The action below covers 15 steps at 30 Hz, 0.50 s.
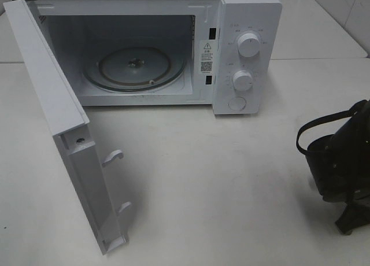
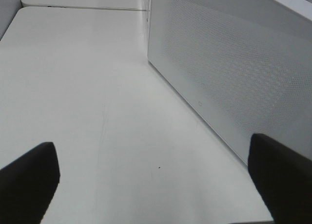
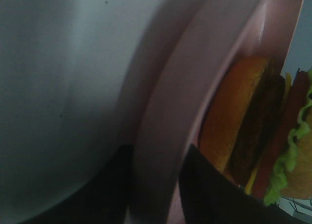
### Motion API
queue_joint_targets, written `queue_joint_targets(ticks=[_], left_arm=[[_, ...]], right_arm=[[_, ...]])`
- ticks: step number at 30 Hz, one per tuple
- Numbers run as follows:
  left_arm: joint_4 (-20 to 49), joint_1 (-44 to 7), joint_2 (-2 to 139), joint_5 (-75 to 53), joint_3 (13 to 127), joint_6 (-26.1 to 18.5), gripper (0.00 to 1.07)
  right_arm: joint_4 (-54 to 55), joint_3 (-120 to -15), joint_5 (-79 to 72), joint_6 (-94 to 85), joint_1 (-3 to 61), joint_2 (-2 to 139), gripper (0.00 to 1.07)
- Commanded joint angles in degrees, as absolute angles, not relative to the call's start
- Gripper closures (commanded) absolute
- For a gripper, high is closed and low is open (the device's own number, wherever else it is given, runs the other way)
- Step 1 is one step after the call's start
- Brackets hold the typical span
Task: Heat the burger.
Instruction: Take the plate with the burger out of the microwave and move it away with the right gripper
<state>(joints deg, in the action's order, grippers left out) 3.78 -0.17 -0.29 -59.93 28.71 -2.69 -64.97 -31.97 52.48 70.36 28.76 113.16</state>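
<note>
Microwave [image 1: 243,52] sits at the back of the white table [image 1: 231,179], door [image 1: 58,115] swung fully open to its left, glass turntable [image 1: 134,66] bare inside. Two knobs [image 1: 248,45] and a round button on the right panel. Left gripper [image 2: 156,180] is spread wide, hovering over bare table right beside the door's perforated face; both fingers [image 2: 29,177] are apart with nothing between them. It's outside the high view. Right arm [image 1: 341,162] is at the right edge of the high view, well away from the microwave. Its wrist view shows the right gripper [image 3: 156,195] straddling the rim of a pink plate [image 3: 195,97], one dark finger [image 3: 214,195] on each side; whether it's clamping or slack I cannot tell. Burger [image 3: 258,136] is on that plate, close to the gripper, with bun, patty and lettuce visible edge-on.
</note>
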Motion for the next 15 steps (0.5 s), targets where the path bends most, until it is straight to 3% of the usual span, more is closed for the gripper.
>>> queue_joint_targets(ticks=[1, 3, 15], left_arm=[[4.01, 0.11, -1.43, -59.42, 28.48, -2.69, 0.09], [4.01, 0.11, -1.43, -59.42, 28.48, -2.69, 0.09], [4.01, 0.11, -1.43, -59.42, 28.48, -2.69, 0.09]], right_arm=[[-64.4, -31.68, 52.77, 69.61, 29.74, 112.24, 0.6], [-63.66, -31.68, 52.54, 68.75, 31.34, 110.47, 0.55], [-55.0, -31.68, 48.41, 59.87, 36.38, 100.44, 0.53]])
